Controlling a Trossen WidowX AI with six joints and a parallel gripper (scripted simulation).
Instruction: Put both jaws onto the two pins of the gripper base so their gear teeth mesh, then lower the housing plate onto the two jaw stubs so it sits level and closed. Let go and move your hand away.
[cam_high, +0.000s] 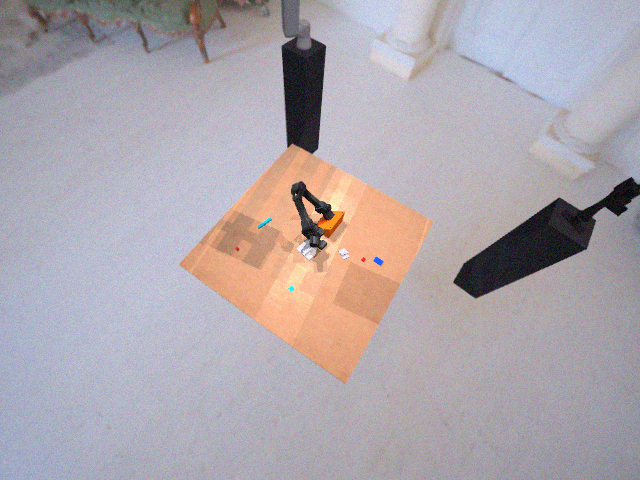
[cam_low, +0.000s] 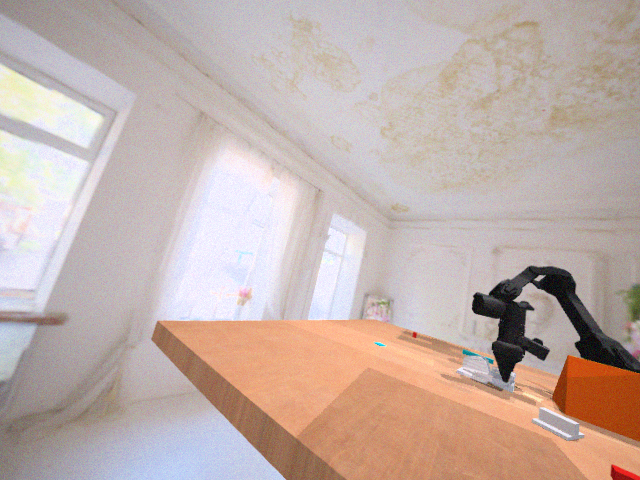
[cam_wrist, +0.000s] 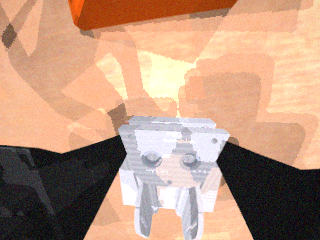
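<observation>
My gripper (cam_high: 314, 248) (cam_low: 507, 379) (cam_wrist: 170, 139) points down and is shut on the pale grey housing plate (cam_wrist: 150, 139), holding it by its left and right edges. The plate lies directly over the gripper base (cam_high: 305, 252) (cam_low: 466, 373) (cam_wrist: 128, 192). Its two round holes show over the stub area; whether it rests fully down and level is not clear. The left jaw (cam_wrist: 144, 210) and right jaw (cam_wrist: 192, 215) stick out from under the plate, side by side and apart. Their pins and gear teeth are hidden by the plate.
An orange block (cam_high: 333, 222) (cam_low: 599, 395) (cam_wrist: 150, 11) stands beside the base, near the arm's foot. A white ridged piece (cam_high: 344, 253) (cam_low: 557, 423) lies nearby. Farther off are a blue block (cam_high: 378, 261), a red cube (cam_high: 363, 259), a cyan bar (cam_high: 264, 223) and a cyan tile (cam_high: 291, 288) (cam_low: 379, 344).
</observation>
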